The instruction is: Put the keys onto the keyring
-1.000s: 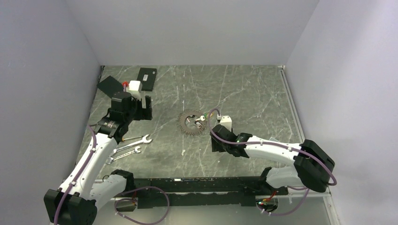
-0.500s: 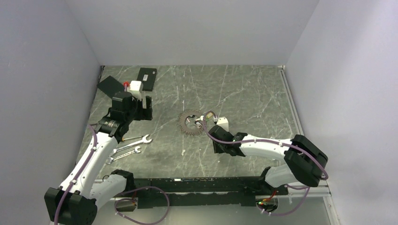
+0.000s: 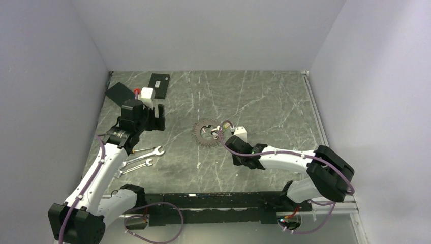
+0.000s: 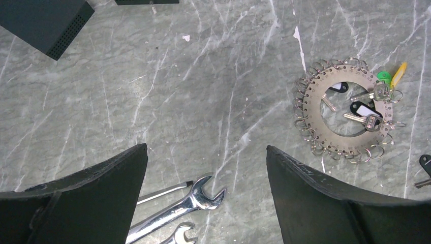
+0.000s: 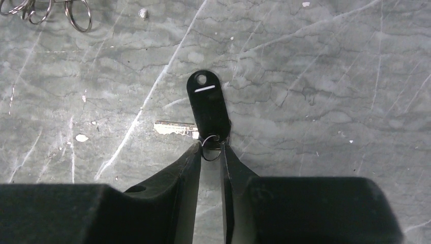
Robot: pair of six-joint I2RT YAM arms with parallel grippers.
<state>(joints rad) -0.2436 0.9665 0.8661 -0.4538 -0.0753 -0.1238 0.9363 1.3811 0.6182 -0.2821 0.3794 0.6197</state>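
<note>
Top view: flat grey toothed metal keyring (image 3: 199, 137) lies mid-surface (image 3: 264, 101).

Left wrist: left gripper (image 4: 206, 147) jaws wide apart, empty. A few tagged keys (image 4: 363, 119) rest on the keyring; attachment unclear.

Right wrist: right gripper (image 5: 211, 147) jaws narrow, flanking loop of loose black-tagged silver key (image 5: 205, 104); grip uncertain. Threading probably mostly ahead.

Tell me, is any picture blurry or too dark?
Top view: evenly lit, sharp, but the keyring is tiny. Left wrist: keyring crisp; left fingers plain black shapes. Right wrist: black tag and key sharp; right fingers dark, no detail.
</note>
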